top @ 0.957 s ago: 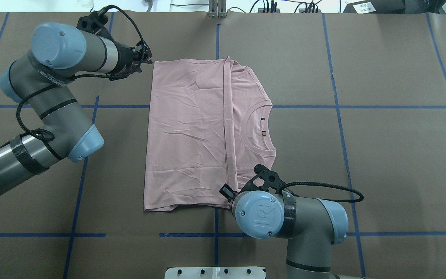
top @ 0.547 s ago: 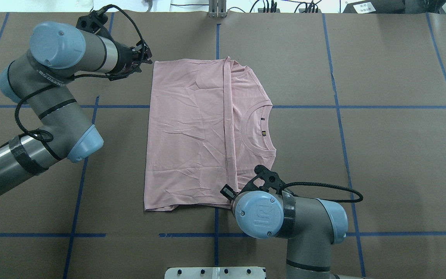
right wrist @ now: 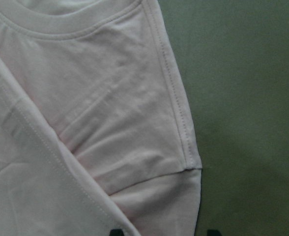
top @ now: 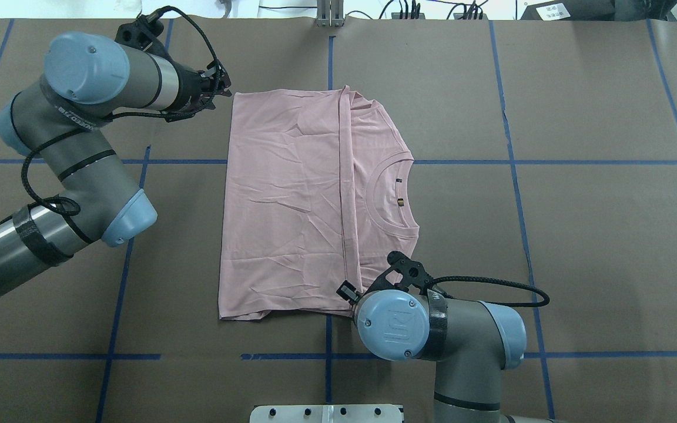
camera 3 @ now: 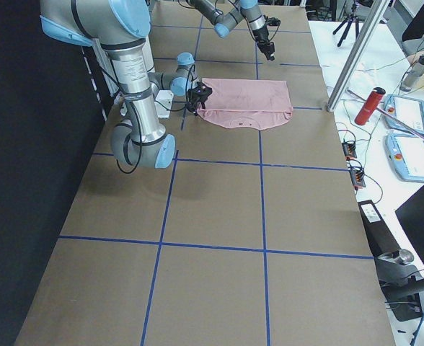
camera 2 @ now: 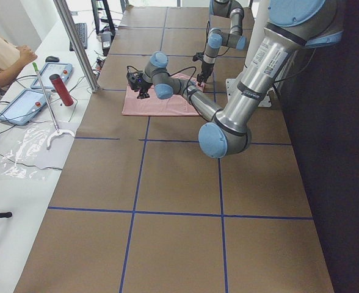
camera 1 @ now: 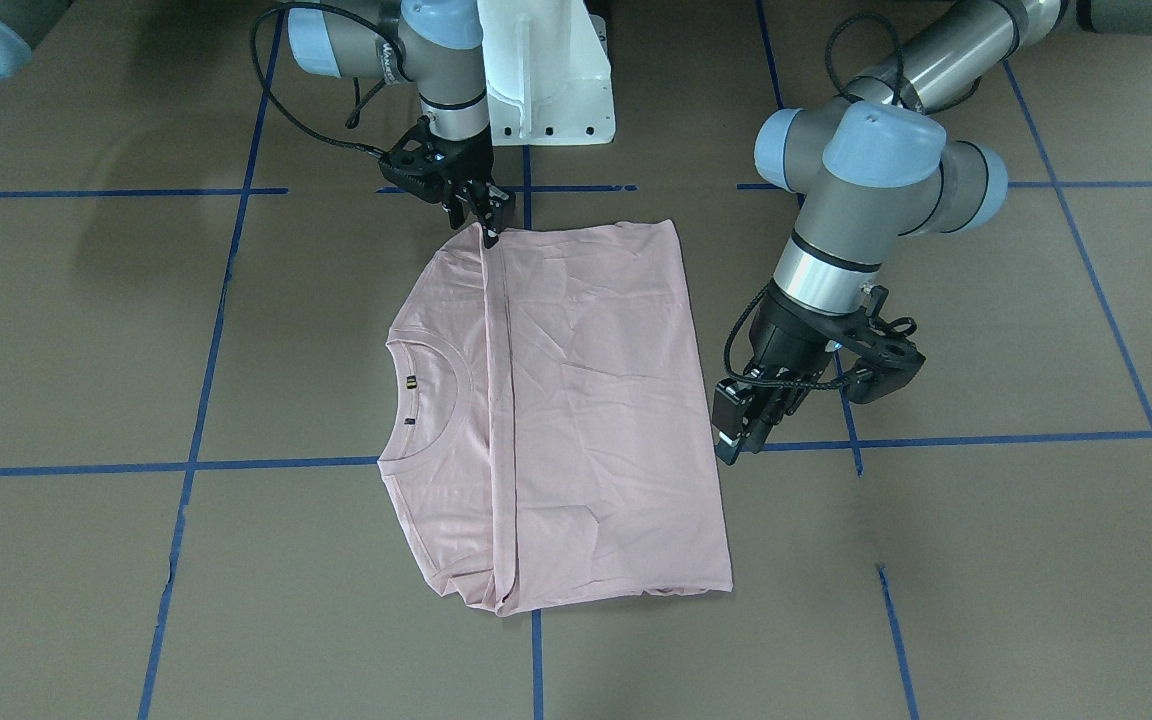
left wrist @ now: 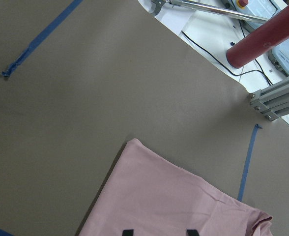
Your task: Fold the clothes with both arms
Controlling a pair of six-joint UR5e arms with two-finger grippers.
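The pale pink T-shirt [top: 291,205] lies flat on the brown table, its hem half folded over, so that a fold edge runs across it beside the ribbed collar [top: 388,194]. The printed front is hidden. My left gripper [top: 225,88] is open just off the shirt's far left corner, which shows in the left wrist view [left wrist: 174,206] above the spread fingertips. It also shows in the front view [camera 1: 731,440]. My right gripper [camera 1: 489,222] is open at the shirt's near edge by the fold line. The right wrist view shows the shirt's shoulder seam [right wrist: 181,123] between the fingertips.
The white pedestal base [camera 1: 546,70] stands at the table's near edge behind the right arm. Blue tape lines [top: 550,161] grid the table. A red cylinder [left wrist: 267,37], cables and an aluminium post [left wrist: 277,96] lie beyond the far edge. An operator [camera 2: 2,55] sits at the side bench.
Almost nothing: the right wrist has crept slightly toward the near edge, and the left arm has shifted a touch. The shirt has not moved.
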